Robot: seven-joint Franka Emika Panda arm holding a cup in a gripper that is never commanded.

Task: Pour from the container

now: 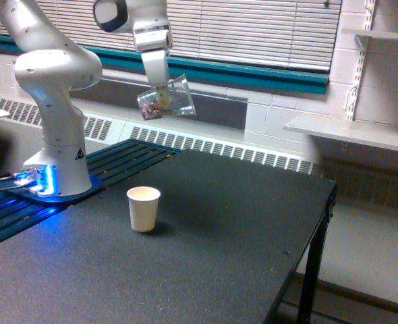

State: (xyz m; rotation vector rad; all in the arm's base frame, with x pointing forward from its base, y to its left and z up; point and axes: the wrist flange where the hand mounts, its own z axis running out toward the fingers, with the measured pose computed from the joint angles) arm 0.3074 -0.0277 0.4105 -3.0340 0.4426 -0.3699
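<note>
The container (166, 98), a clear plastic cup with reddish-brown bits at its bottom, hangs tilted high above the table, its rim toward the exterior view's right. My gripper (161, 93) is shut on the container from above. A small white paper cup (144, 208) stands upright on the dark table (206, 256), well below the container and slightly to the exterior view's left of it.
The arm's white base (57, 172) stands at the table's left end on a dark slatted surface with blue light. A radiator grille runs along the wall behind. A white shelf (351, 131) juts out at the right. The table's edge drops off at the right.
</note>
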